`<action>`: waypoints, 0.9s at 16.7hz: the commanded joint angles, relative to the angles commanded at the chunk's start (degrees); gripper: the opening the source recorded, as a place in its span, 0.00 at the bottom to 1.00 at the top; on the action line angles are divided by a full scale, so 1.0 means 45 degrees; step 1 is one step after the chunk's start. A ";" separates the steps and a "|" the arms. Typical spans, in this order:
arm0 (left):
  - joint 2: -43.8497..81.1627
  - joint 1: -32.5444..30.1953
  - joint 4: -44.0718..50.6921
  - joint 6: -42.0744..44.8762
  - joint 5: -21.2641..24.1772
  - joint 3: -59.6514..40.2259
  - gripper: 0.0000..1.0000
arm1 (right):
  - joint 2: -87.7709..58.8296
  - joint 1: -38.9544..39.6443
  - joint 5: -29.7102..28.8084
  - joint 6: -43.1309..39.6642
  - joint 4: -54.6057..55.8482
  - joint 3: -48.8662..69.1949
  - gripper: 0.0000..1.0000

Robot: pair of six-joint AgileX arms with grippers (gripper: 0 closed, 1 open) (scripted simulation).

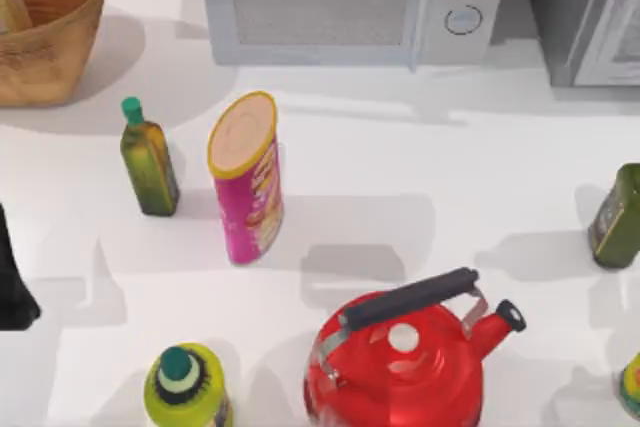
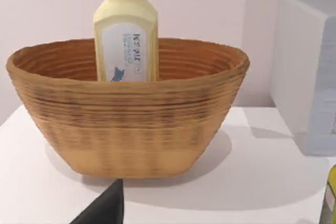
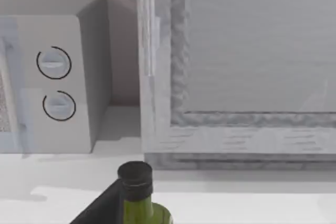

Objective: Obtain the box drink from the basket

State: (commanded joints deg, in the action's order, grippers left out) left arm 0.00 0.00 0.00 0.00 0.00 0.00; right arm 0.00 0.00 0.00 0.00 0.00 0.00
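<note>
Table [image 1: 400,197], white, fills the top view. Microwave [image 1: 350,2] sits along its far edge, with a second grey appliance [image 1: 590,12] at the far right corner. Basket [image 1: 45,22] sits in the far left corner, woven and light brown; in the left wrist view the basket [image 2: 128,124] stands straight ahead with the box drink [image 2: 126,27] upright inside it, against the far wall, its green-banded top rising above the rim (pale yellow, white label). Red kettle [image 1: 400,362] with a black handle is at the near edge, centre. Pink crisps can [image 1: 247,177] stands mid-table, just right of the green-capped olive oil bottle [image 1: 148,157]. Yellow-green bottle [image 1: 185,387] is at the near left; a dark green bottle [image 1: 615,217] is at the right edge, and the right wrist view has that dark bottle [image 3: 139,198] close in front of the grey appliance. Left arm [image 1: 15,277] is a dark shape at the left edge, well apart from the basket. Left gripper [image 2: 105,208] shows one dark fingertip low in its wrist view, right gripper [image 3: 102,205] likewise; cannot tell jaw state for either.
</note>
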 joint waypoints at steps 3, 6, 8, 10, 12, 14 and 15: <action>0.0124 0.0003 -0.0057 0.0012 0.0024 -0.0046 1.00 | 0.0000 0.0000 0.0000 0.0000 0.0000 0.0000 1.00; 0.1288 0.0071 -0.0676 0.0054 0.0210 -0.0557 1.00 | 0.0000 0.0000 0.0000 0.0000 0.0000 0.0000 1.00; 0.2715 0.0180 -0.1461 0.0061 0.0392 -0.1220 1.00 | 0.0000 0.0000 0.0000 0.0000 0.0000 0.0000 1.00; 0.4622 0.0339 -0.2498 0.0056 0.0600 -0.2101 1.00 | 0.0000 0.0000 0.0000 0.0000 0.0000 0.0000 1.00; 0.6854 0.0536 -0.3707 0.0053 0.0826 -0.3132 1.00 | 0.0000 0.0000 0.0000 0.0000 0.0000 0.0000 1.00; 0.9259 0.0758 -0.5013 0.0056 0.1063 -0.4243 1.00 | 0.0000 0.0000 0.0000 0.0000 0.0000 0.0000 1.00; 1.0489 0.0874 -0.5684 0.0060 0.1184 -0.4814 1.00 | 0.0000 0.0000 0.0000 0.0000 0.0000 0.0000 1.00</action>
State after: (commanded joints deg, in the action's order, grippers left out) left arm 47.20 3.93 -25.58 0.27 5.33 -21.66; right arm 0.00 0.00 0.00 0.00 0.00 0.00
